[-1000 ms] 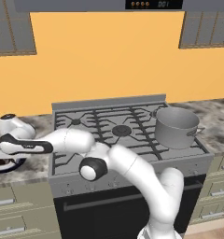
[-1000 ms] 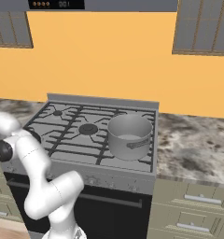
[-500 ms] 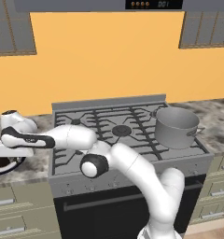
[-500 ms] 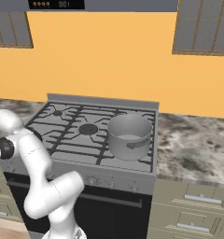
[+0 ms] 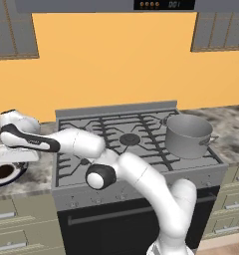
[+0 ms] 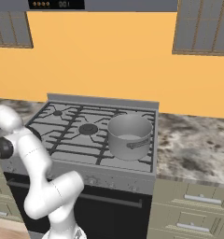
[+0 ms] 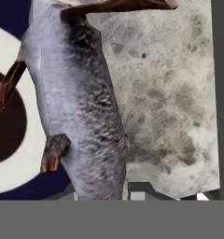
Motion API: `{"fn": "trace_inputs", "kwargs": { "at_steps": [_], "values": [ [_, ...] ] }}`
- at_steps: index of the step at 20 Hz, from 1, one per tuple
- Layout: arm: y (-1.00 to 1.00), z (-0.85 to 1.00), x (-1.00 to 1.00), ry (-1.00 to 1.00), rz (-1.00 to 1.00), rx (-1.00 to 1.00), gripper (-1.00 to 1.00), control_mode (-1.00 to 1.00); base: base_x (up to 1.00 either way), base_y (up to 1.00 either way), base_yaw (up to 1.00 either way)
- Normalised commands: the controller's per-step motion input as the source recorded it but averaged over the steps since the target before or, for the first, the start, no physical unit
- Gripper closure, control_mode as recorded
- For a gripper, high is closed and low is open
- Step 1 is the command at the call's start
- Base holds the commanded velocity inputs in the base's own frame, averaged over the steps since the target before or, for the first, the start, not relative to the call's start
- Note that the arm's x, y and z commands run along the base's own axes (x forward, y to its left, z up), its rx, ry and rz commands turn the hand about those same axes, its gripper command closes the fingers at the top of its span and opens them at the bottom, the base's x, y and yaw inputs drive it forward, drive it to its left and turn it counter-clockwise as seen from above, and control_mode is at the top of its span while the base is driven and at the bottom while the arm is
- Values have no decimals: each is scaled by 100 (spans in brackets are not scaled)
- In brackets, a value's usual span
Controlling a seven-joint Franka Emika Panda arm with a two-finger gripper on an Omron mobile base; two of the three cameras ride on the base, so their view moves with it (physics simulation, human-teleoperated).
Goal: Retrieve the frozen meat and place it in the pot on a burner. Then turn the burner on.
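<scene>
Hand cam is the useful one: the frozen meat point(image 7: 81, 93), a long greyish fish with dark speckling and brown fins, lies half on the blue-rimmed plate point(image 7: 32, 144) and half on the speckled counter point(image 7: 170, 102). The gripper point(image 7: 102, 193) has its tips right against either side of the fish, but I can't tell if it's actually squeezing. The base cams show the pot point(image 5: 187, 135) on the stove point(image 5: 91, 162), on the front right burner, with just grey metal showing inside. The arm point(image 5: 136, 177) stretches way left, with the hand low over the plate.
</scene>
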Motion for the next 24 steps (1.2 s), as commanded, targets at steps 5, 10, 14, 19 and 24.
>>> {"fn": "trace_inputs", "kwargs": {
  "at_steps": [5, 10, 14, 19, 24],
  "values": [
    [-48, 29, 0, 0, -2, -18, 100, -100, 0, 0, 0],
    [-78, 19, 0, -9, 1, -4, 100, -100, 0, 0, 0],
    [-88, 40, -1, -3, 0, -1, 100, -100, 0, 0, 0],
    [-97, 41, -34, 0, 0, 0, 100, -100, 0, 0, 0],
    [-100, 5, -90, -23, 0, 4, 100, -100, 0, 0, 0]
  ]
}}
